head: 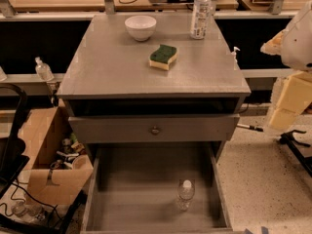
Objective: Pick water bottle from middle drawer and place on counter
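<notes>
Gripper [286,104] hangs at the right edge, just off the side of the counter [107,67] and well apart from everything on it. Down and to its left, the middle drawer [136,194] is open, with the water bottle [185,195] standing upright near its right wall. Up and left of the gripper, on the counter: green sponge [164,56], white bowl [140,27], taller labelled bottle [201,14].

1 high camera faces down over counter [112,67] and middle drawer [141,189]; claw partly in frame at right edge.
</notes>
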{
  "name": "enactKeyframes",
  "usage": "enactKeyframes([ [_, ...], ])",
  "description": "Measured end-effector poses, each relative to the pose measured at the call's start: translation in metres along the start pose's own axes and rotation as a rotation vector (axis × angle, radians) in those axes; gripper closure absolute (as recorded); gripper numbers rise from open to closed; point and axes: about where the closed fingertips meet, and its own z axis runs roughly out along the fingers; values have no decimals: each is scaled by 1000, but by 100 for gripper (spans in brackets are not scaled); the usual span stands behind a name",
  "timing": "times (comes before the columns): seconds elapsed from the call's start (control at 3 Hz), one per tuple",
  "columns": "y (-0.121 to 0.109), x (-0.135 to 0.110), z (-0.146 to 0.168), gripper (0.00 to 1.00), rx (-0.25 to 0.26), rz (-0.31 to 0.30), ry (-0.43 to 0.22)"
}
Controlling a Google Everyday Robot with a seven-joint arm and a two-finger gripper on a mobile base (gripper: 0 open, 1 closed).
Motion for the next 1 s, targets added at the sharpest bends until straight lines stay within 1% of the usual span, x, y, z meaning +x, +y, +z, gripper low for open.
enactKeyframes([
  [0.33, 2, 4, 6, 0, -3, 11, -24],
  [0.67, 15, 27, 38, 0, -35, 50, -120],
  [1.0, 36, 56, 96, 0, -68, 100, -280],
])
